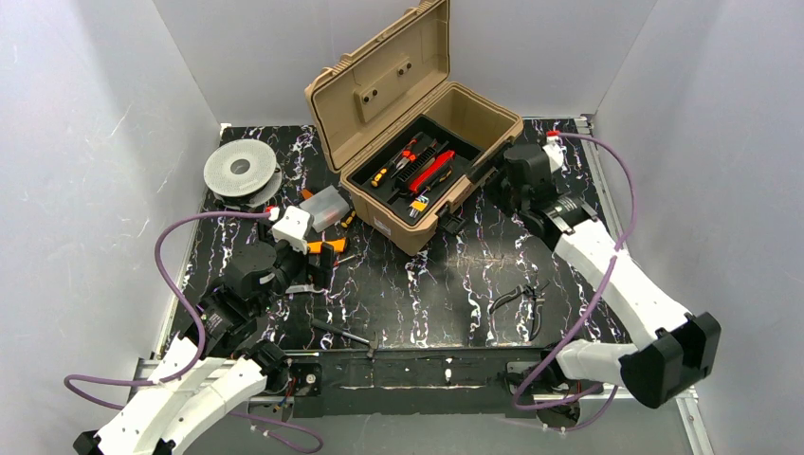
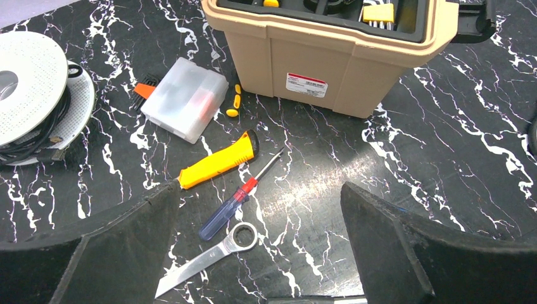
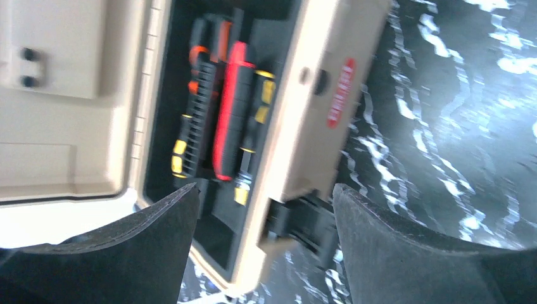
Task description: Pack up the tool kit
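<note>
Black marbled counter (image 1: 455,284): tan toolbox (image 1: 408,114) is set lid-up near the far edge for loading.
Left gripper (image 2: 259,190) is spread and idle, high above the counter; right gripper (image 3: 266,193) is spread, empty, above the tray (image 3: 218,215).

Plain white walls (image 1: 95,142) enclose a black, white-veined marble-pattern tabletop (image 1: 427,284).

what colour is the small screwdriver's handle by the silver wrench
Small screwdriver handle: blue with a red collar, best in the left wrist view.
</note>
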Tool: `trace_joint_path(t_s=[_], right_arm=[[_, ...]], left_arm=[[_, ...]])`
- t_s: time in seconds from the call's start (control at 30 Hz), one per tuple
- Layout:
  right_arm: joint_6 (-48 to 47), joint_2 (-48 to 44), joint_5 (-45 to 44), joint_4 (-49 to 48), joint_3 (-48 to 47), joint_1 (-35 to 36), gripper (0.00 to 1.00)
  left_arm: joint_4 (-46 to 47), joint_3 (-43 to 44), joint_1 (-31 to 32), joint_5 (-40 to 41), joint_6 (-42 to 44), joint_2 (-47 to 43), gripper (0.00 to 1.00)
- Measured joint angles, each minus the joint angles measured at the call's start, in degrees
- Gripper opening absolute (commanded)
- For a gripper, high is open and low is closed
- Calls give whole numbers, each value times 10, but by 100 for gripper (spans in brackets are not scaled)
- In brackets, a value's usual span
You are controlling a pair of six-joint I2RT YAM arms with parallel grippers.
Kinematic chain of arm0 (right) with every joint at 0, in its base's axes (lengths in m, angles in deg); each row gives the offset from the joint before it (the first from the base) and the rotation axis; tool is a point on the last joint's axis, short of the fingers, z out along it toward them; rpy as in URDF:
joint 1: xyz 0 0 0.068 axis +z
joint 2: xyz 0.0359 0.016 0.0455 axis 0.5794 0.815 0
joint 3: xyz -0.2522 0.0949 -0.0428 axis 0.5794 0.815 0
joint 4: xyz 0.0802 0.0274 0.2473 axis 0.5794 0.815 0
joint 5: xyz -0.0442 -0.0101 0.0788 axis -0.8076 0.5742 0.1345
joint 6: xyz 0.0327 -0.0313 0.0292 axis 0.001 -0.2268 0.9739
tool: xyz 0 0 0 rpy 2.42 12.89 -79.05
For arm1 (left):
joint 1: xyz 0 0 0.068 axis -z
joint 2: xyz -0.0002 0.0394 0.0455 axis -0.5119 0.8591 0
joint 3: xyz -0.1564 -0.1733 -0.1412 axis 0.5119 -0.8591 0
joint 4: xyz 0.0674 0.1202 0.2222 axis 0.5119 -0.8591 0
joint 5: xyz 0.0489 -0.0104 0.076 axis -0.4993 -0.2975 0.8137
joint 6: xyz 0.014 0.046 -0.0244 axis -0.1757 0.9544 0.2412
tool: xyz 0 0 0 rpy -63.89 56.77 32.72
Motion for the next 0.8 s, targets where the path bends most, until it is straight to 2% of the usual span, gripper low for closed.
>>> trace_joint_path(t_s=[0.4,0.57,0.8], right_arm=[[-24,-129,-65,237,139,-11,82],[-50,-136,-41,272,183,-18,77],[25,-127,-21,299,262,-18,72]], left_arm=[[-1,0,0,-9,-1,-2,98],[-1,0,0,-15,-3,-2,98],[-2,0,0,-22,-5,-2,98]])
